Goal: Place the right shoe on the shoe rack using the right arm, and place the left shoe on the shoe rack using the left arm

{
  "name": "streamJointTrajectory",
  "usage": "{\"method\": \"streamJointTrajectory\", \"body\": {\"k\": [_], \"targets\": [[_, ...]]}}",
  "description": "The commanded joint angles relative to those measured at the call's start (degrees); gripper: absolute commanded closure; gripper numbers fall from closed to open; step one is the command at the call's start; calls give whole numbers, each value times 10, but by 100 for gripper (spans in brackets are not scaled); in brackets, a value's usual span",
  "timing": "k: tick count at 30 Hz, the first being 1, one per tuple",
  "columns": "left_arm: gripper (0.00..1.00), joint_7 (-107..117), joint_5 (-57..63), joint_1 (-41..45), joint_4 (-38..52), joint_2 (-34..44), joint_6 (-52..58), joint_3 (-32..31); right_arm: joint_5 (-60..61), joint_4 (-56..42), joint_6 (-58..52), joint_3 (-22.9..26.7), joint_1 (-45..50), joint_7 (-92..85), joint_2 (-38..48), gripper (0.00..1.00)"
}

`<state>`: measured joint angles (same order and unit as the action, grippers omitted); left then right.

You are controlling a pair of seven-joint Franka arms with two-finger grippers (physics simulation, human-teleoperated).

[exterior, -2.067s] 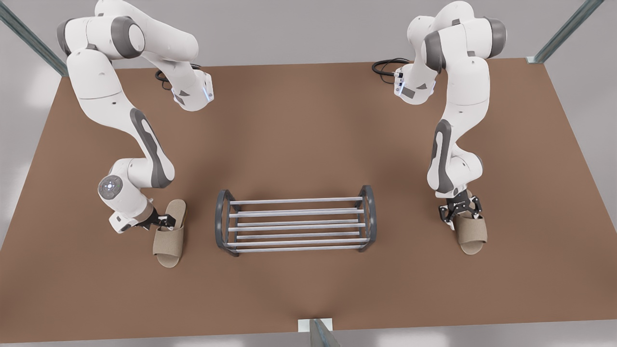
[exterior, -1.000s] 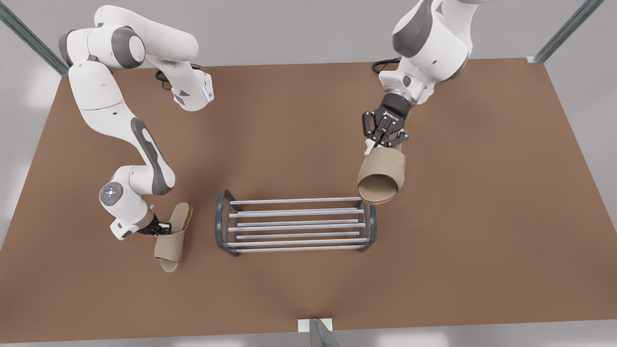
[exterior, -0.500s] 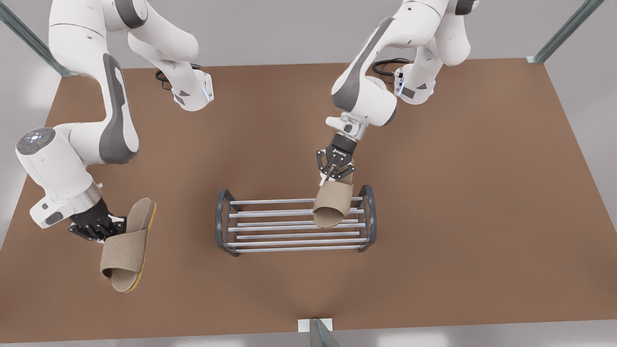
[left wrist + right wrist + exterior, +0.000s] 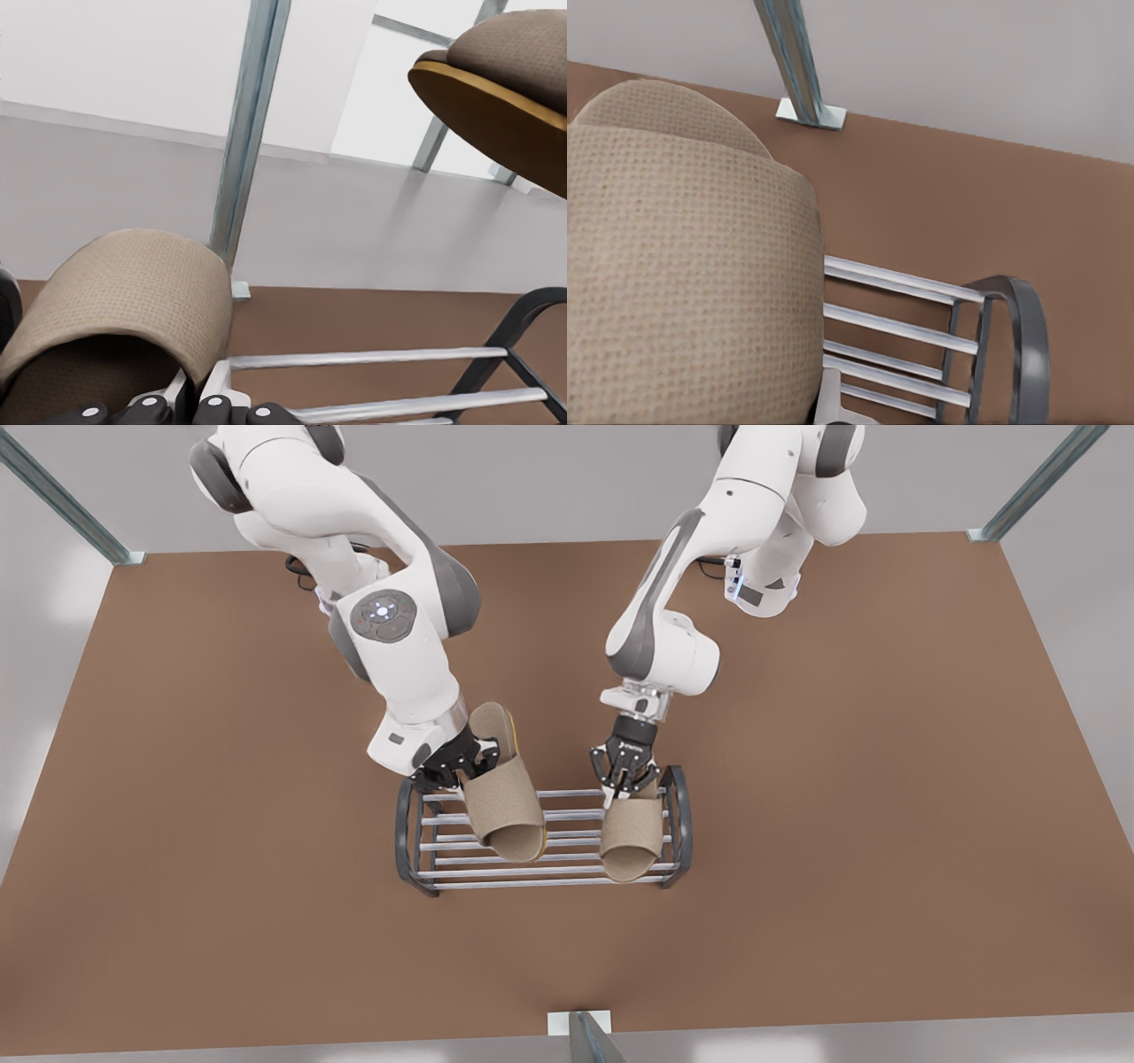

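The shoe rack (image 4: 567, 882) stands mid-table, with dark arched ends and silver bars. My left gripper (image 4: 625, 784) is the one on the front view's right. It is shut on the strap of the left shoe (image 4: 631, 837), a beige slipper lying along the bars near the rack's right end (image 4: 115, 301). My right gripper (image 4: 456, 766) is shut on the side of the right shoe (image 4: 505, 802), a beige slipper with a yellow sole. That shoe hangs tilted over the rack's left half (image 4: 682, 266). In the left wrist view its sole (image 4: 505, 97) is raised above the bars (image 4: 372, 357).
The brown table (image 4: 886, 824) spreads wide on both sides of the rack. A metal post (image 4: 580, 1036) rises at the table's near edge. Both arm bases and their cables (image 4: 709, 545) sit at the far edge. The rack's end frame (image 4: 1019, 336) is close beside the right shoe.
The right gripper has swung its shoe from the table's left side to above the rack. The left gripper has moved its shoe forward and laid it along the bars.
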<state>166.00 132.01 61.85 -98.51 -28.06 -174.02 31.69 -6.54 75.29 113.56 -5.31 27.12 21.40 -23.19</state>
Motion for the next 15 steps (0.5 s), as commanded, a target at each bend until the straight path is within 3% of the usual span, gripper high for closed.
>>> {"method": "streamJointTrajectory", "body": {"k": [1,7,8,9,10,15], "targets": [[79,515,-3,-1,0,-1,8,0,-66,0,-14,14,15,356,-9,79],[78,514,-2,2,-1,-9,8,0,-161,25,15,13,29,379,-34,79],[75,514,-1,1,-1,-10,8,0,-173,35,31,13,29,380,-35,79],[54,514,1,1,-1,-10,8,0,-192,35,37,13,28,380,-42,79],[0,514,1,3,-2,-11,9,0,-197,42,46,13,29,381,-46,79],[0,514,-1,3,-2,-31,17,0,-247,78,62,10,33,413,-45,79]]}}
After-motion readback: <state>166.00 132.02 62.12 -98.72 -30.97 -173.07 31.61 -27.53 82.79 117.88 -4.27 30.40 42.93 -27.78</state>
